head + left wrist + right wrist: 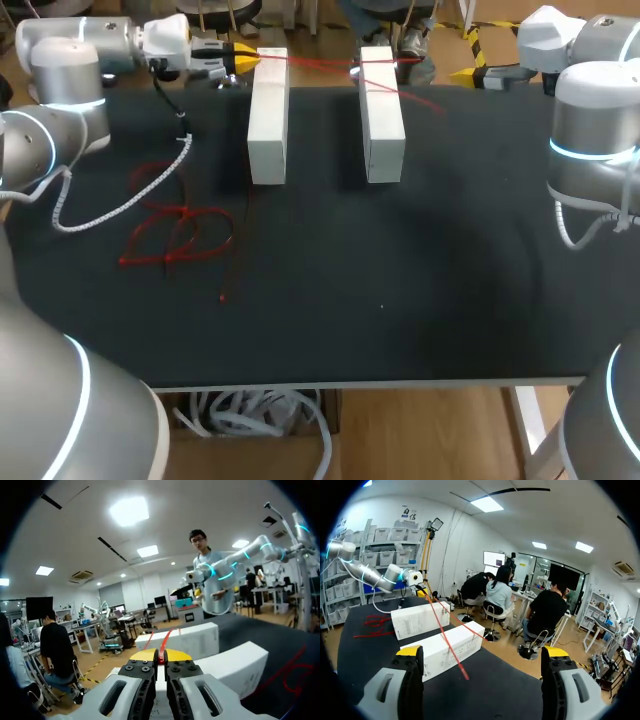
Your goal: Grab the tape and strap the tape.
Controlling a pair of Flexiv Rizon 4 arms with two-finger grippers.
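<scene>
Grab done: pinching the red tape [165,637] in left gripper [160,656], fingers pressed together on the strand, at 11 o'clock of the table [400,280]. Runs loose from there toward 1 o'clock over the tops of the two white boxes [268,120] at 12, with the free end lying just past the second box. Nothing in right gripper [482,652], fingers spread wide, off near 2 o'clock. Spare red loops [175,235] lying loose at 9 o'clock. Strapping looks barely begun: no wrap around the boxes, no tie. Probably left: catch the free end with the right, loop, cinch.
</scene>
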